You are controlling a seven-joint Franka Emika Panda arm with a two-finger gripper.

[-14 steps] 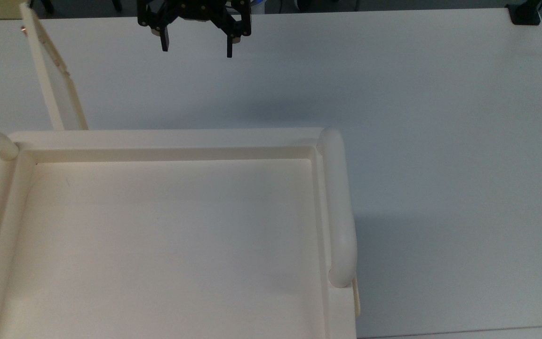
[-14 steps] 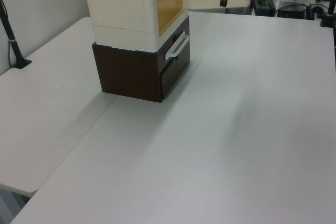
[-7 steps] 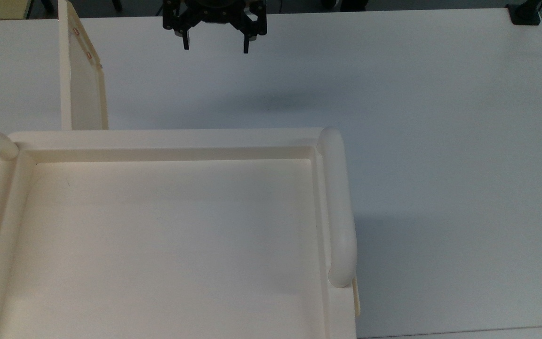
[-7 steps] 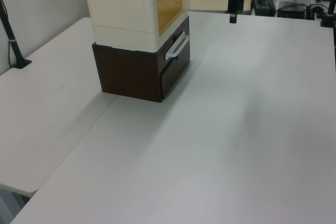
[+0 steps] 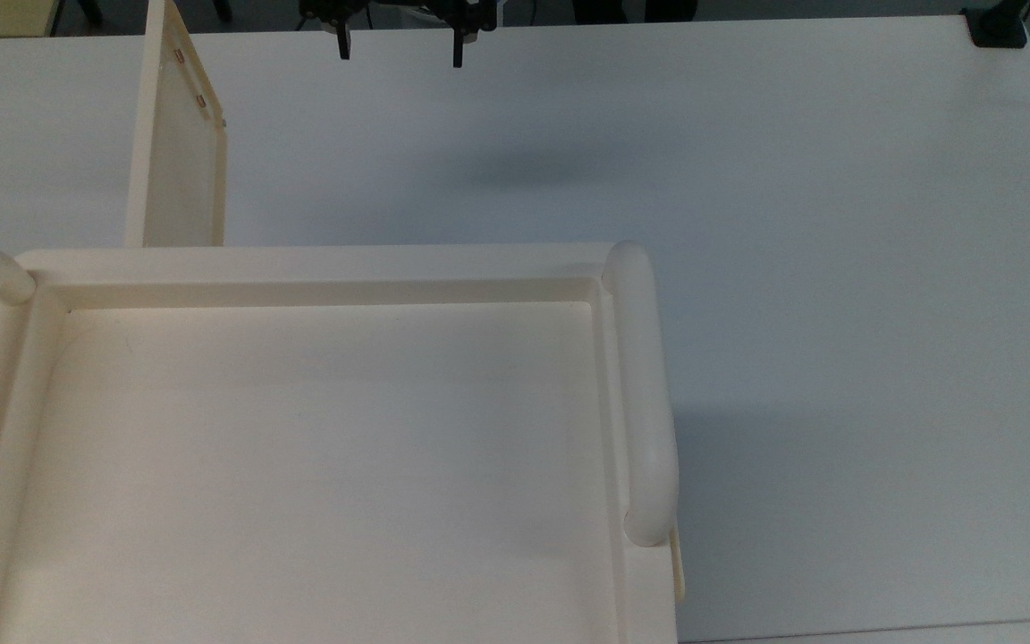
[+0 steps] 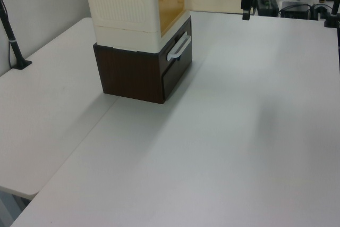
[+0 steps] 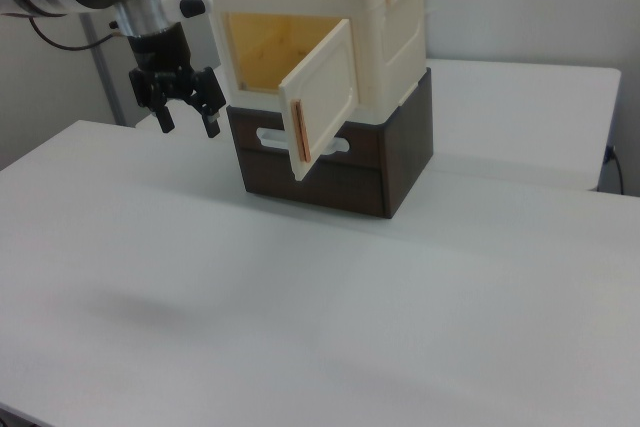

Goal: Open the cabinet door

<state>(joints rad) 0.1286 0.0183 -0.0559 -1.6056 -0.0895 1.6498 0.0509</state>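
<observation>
Standing swung wide open from the large cream-coloured box cabinet [image 7: 330, 27]: the flat thin cream cabinet door [image 7: 322, 97], baring the orange-lit inside. Sitting under the cabinet, a dark brown drawer unit [image 7: 350, 172] on the white table [image 7: 300, 317]. Hanging empty above the table, off the right view's left of the door and apart from it: the black two-finger gripper [image 7: 187, 119], jaws spread apart.

The cabinet [image 7: 330, 37] on its dark drawer unit [image 7: 340, 162] blocks one side of the table [image 7: 300, 307]. Its door [image 7: 322, 97] juts outward over the tabletop. The gripper [image 7: 188, 117], fingers spread, hangs clear beside the door, with bare tabletop around it.
</observation>
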